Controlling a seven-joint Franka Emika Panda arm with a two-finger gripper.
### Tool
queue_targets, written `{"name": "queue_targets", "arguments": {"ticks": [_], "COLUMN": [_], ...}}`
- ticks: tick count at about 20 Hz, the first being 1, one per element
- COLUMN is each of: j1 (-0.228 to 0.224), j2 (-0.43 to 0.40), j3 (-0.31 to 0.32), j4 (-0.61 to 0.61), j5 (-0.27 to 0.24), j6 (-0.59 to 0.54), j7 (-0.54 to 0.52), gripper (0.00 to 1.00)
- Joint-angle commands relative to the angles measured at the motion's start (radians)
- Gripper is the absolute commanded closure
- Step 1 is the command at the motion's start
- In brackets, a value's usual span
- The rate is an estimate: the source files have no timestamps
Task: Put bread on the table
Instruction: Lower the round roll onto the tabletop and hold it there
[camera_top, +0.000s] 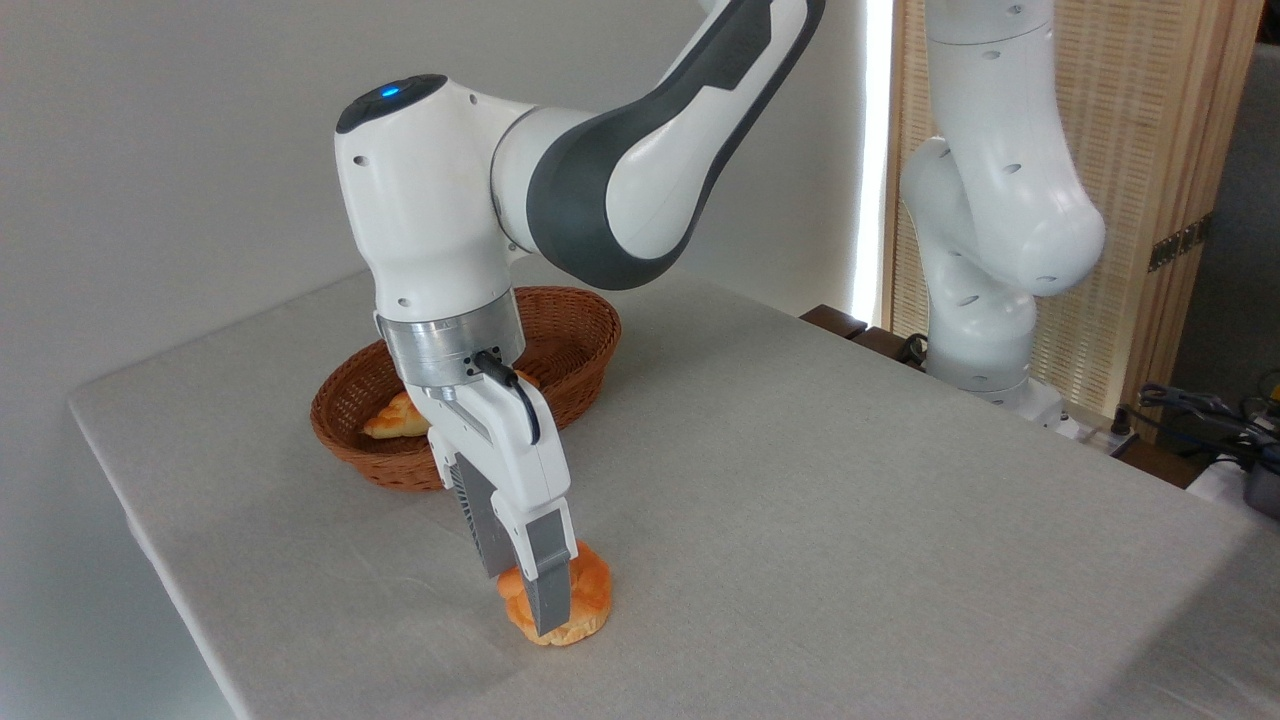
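Observation:
The bread (592, 585), a small round golden-orange bun with a paler base, sits low at the front of the light grey table (850, 500), its base touching the cloth. My gripper (545, 605) points straight down onto it. One grey finger (548, 590) crosses the bun's near side and the other finger is in view at the bun's far left side. The fingers look open around the bread.
A brown oval wicker basket (575, 330) stands behind the gripper at the back left, with a golden braided loaf (395, 420) partly visible inside. The arm's white base (975, 330) rises at the table's right rear edge. The table's front left edge lies well away from the bun.

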Motion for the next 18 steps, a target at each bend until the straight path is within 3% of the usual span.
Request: {"name": "queue_targets", "arguments": {"ticks": [1, 18], "j1": [-0.005, -0.005], "j2": [-0.002, -0.003], "j3": [0.008, 0.008], "j4": [0.01, 0.016], "j5": [-0.001, -0.001], "j6": [-0.01, -0.011], "j7": [-0.013, -0.022], "gripper": [0.0, 0.0]}}
